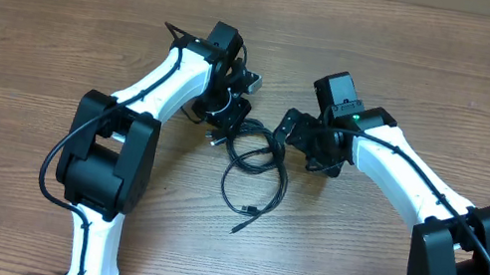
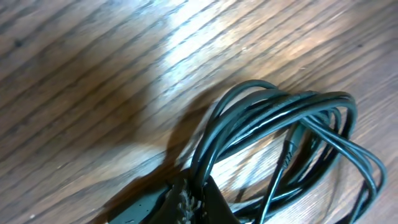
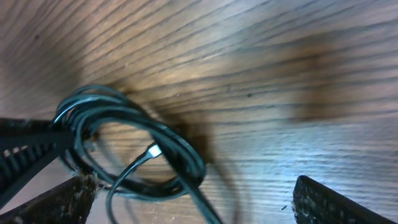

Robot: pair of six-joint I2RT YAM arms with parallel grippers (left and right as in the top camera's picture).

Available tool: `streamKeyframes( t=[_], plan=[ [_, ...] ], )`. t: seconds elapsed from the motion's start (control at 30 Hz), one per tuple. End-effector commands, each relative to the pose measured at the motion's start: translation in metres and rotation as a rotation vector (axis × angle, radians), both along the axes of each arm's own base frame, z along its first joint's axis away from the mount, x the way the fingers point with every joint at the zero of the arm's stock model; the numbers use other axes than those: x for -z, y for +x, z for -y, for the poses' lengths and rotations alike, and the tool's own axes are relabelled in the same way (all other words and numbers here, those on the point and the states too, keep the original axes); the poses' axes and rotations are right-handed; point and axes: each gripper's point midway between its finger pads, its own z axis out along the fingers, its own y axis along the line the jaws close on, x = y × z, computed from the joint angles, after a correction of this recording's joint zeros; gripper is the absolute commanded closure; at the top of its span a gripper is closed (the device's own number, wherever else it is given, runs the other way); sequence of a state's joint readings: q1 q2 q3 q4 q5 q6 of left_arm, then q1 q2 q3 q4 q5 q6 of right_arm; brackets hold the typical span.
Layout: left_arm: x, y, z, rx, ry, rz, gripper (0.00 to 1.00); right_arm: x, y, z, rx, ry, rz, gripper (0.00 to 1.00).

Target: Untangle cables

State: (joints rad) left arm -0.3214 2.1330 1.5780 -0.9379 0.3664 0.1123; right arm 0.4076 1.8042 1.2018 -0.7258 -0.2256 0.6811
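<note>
My left gripper (image 1: 223, 105) is clamped shut on the cables (image 1: 254, 154). From its own wrist camera several black strands run straight into the closed fingers (image 2: 184, 202). I take every place from that pinch. The coil lies on the table (image 1: 43, 21) just beside it, on the side facing my other arm, and one loose tail trails away from it toward the arm bases, ending in a free end (image 1: 237, 227). My right gripper (image 1: 298, 132) hangs just past the coil from the pinch, with its jaws spread wide and holding nothing. Its camera looks down on the loops and a small bright plug (image 3: 153, 150) lying inside them. I think the ribbed black bar at the left of that view is my left finger, though the blur makes me unsure. To do this step well I would keep the left pinch firm as an anchor. I'd lower the right jaws over a single outer strand rather than the whole bunch, then draw it slowly away from the pinch and watch that the plug slips through instead of snagging.
</note>
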Motion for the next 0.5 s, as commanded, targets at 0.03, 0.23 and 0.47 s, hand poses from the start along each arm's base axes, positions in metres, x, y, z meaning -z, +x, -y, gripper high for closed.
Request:
streamKeyframes(
  t=[0.03, 0.23, 0.47],
  plan=[
    [-0.005, -0.002, 0.012, 0.044, -0.060, 0.005, 0.96, -0.003, -0.006, -0.011, -0.018, 0.065, -0.028, 0.00],
    [-0.014, -0.008, 0.029, 0.093, -0.176, -0.011, 0.96, -0.005, -0.001, -0.014, -0.021, 0.075, -0.004, 0.50],
    [-0.018, -0.010, 0.034, 0.099, -0.214, -0.020, 0.96, -0.010, -0.002, -0.024, 0.051, 0.153, -0.048, 0.92]
  ],
)
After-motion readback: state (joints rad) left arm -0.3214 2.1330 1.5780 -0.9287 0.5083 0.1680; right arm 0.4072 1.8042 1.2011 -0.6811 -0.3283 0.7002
